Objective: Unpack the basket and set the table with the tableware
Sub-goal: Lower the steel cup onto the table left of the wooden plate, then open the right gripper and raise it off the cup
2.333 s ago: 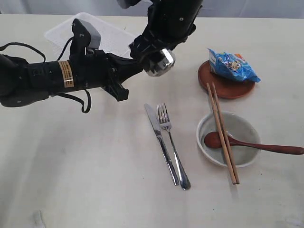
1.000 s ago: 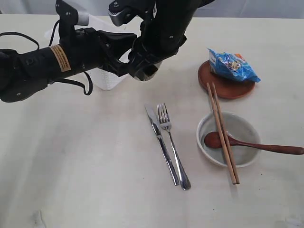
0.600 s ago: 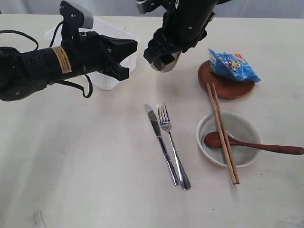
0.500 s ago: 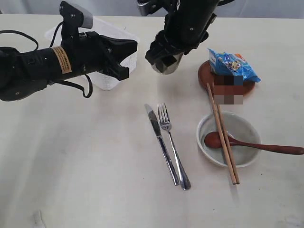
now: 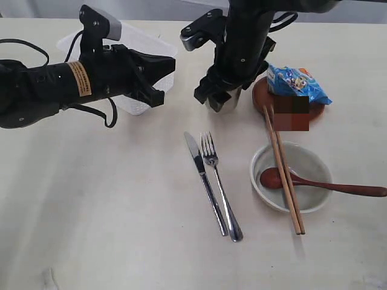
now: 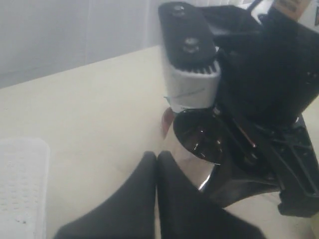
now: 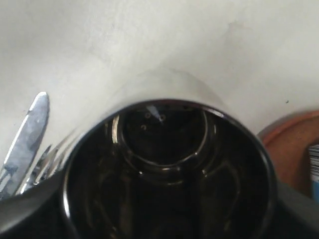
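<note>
My right gripper (image 5: 219, 95) is shut on the shiny steel cup (image 5: 224, 104), held upright low over the table (image 5: 109, 199) just left of the round wooden plate (image 5: 289, 113). I cannot tell whether the cup touches the tabletop. In the right wrist view the cup's dark mouth (image 7: 169, 164) fills the frame. My left gripper (image 5: 169, 63) is shut and empty, hovering in front of the white basket (image 5: 134, 36). In the left wrist view its fingers (image 6: 149, 169) point toward the cup (image 6: 199, 137). Knife (image 5: 204, 180) and fork (image 5: 219, 184) lie side by side.
A blue snack packet (image 5: 296, 81) lies on the wooden plate. The pale bowl (image 5: 261, 181) holds the dark spoon (image 5: 329, 186), with two chopsticks (image 5: 283, 169) laid across its rim. The left forearm (image 5: 54, 84) stretches across the upper left.
The right gripper has carried the cup from beside the basket to the right and down, close to the wooden plate. The left gripper has stayed almost still over the last second.
</note>
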Action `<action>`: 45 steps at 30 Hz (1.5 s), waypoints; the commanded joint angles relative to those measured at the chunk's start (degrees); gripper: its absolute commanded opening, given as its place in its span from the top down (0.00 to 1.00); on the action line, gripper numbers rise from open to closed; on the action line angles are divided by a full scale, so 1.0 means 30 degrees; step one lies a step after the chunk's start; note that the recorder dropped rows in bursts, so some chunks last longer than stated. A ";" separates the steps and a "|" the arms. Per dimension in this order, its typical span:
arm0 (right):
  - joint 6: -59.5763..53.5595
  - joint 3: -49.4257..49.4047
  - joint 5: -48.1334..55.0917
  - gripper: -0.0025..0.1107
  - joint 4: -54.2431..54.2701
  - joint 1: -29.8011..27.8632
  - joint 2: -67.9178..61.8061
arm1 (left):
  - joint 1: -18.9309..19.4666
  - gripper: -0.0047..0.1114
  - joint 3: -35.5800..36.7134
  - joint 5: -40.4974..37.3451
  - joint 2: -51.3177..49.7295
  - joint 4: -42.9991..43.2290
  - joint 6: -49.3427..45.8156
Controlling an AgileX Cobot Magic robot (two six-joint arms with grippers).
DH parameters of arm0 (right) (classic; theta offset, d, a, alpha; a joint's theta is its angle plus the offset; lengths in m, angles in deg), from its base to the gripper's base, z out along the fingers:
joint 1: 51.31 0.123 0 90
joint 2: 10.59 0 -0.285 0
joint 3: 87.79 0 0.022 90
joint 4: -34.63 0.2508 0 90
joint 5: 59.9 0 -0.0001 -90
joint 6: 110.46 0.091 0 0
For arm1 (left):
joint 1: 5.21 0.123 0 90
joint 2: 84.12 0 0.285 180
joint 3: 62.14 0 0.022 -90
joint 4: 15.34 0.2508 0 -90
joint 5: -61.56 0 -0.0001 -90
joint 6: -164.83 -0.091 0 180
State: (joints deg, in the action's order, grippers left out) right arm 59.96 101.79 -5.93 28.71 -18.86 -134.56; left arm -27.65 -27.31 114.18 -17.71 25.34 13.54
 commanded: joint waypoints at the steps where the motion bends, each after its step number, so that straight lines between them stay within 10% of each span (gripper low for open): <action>1: 0.0498 0.0143 -0.0289 0.98 -0.1194 -0.0126 -0.0378 | -0.0062 0.96 -0.0001 -0.0121 0.0134 -0.0005 0.0089; 12: 0.1931 0.0143 -0.0854 0.97 -0.1491 -0.0126 -0.1515 | -0.0062 0.96 -0.0001 -0.0157 0.0134 0.0360 0.0089; 17: 0.1768 0.0143 -0.0787 0.41 -0.0558 -0.0126 -0.1515 | -0.0062 0.96 -0.0001 -0.0195 0.0134 0.0424 0.0448; 20: 0.1768 0.0560 -0.0253 0.26 -0.0558 -0.0126 -0.1515 | -0.0062 0.96 -0.0001 -0.0235 0.0134 0.0424 0.0448; 36: 0.1916 0.3916 0.2815 0.26 -0.0775 -0.0126 -0.0226 | -0.0062 0.96 -0.0001 -0.0442 0.0196 0.0724 0.1006; 45: 0.2041 0.3912 0.2339 0.79 -0.0493 -0.0126 0.3730 | -0.0062 0.96 0.0305 -0.1584 0.2665 0.0724 0.1952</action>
State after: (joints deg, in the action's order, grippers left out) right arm 66.22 113.40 0.55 26.61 -18.86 -126.99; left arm -27.65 -26.93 111.84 -13.74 27.44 18.08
